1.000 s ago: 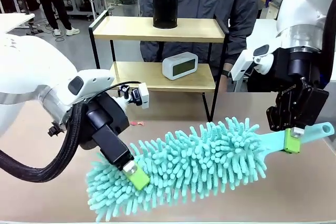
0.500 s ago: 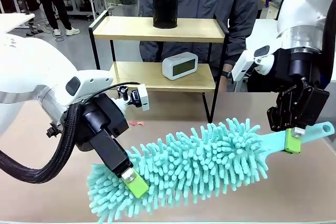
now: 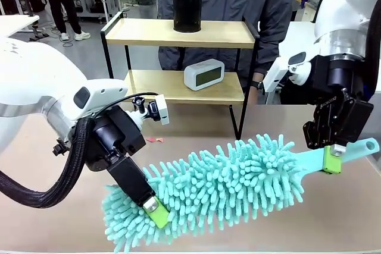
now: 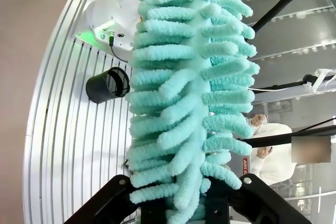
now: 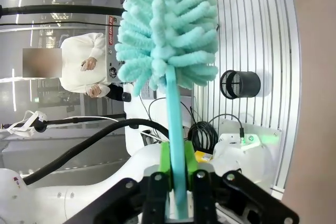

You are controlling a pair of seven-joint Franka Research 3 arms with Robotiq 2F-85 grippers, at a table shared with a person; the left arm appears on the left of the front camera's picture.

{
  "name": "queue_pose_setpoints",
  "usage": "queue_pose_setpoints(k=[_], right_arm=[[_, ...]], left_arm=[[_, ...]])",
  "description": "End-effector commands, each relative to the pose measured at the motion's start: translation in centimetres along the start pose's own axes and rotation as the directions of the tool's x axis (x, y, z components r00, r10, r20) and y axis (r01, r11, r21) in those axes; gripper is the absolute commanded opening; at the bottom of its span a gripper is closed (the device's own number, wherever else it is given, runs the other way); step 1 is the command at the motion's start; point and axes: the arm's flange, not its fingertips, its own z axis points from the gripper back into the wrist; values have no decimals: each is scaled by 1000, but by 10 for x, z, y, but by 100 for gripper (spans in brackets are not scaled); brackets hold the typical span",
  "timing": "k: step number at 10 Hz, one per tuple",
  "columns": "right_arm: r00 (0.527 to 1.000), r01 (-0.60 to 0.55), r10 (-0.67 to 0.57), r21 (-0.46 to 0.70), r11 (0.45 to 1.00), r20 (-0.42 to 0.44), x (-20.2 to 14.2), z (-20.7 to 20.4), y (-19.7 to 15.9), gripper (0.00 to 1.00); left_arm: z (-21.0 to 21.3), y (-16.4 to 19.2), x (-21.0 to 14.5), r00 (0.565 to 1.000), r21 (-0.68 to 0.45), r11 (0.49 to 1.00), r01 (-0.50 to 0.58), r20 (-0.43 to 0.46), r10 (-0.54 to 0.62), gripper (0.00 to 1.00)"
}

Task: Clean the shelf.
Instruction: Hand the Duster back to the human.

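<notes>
The right tool [image 3: 331,160] is clamped on the flat handle of a teal duster [image 3: 226,185], while the left tool [image 3: 156,212] pinches the fluffy far end (its green pads sunk among the strands), holding it above the surface [image 3: 196,126]. Behind them stands the shelf [image 3: 178,33], with a black cylinder [image 3: 187,9] on its top board and a white clock [image 3: 203,74] on the lower one.

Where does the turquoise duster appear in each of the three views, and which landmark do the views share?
Front view: the duster lies low across the middle, above the table.
Left wrist view: its fluffy head runs up the centre, from the left gripper.
Right wrist view: its flat handle rises from the right gripper to the head at top.
Shared landmark: the duster's fluffy head.
</notes>
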Motion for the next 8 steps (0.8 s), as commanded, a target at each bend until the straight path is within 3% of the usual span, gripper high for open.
queue_pose_setpoints(k=[1,5,6,7,8], right_arm=[[999,-31,31,17,999,13,-1,-2,-1,13],[1000,-18,18,18,1000,5,0,-2,-1,13],[999,-32,32,17,999,5,0,-1,0,65],[998,-41,40,14,999,50,-5,2,1,69],[990,-67,66,5,998,124,-17,9,4,100]], left_arm=[[-1,0,-20,1000,10,1000,25,-12,-25,0],[1,-2,-20,999,13,999,36,-10,-36,0],[4,-3,-20,999,13,999,36,-6,-36,0],[10,-5,-21,999,13,999,38,-3,-38,0],[18,-7,-23,999,9,999,43,2,-43,0]])
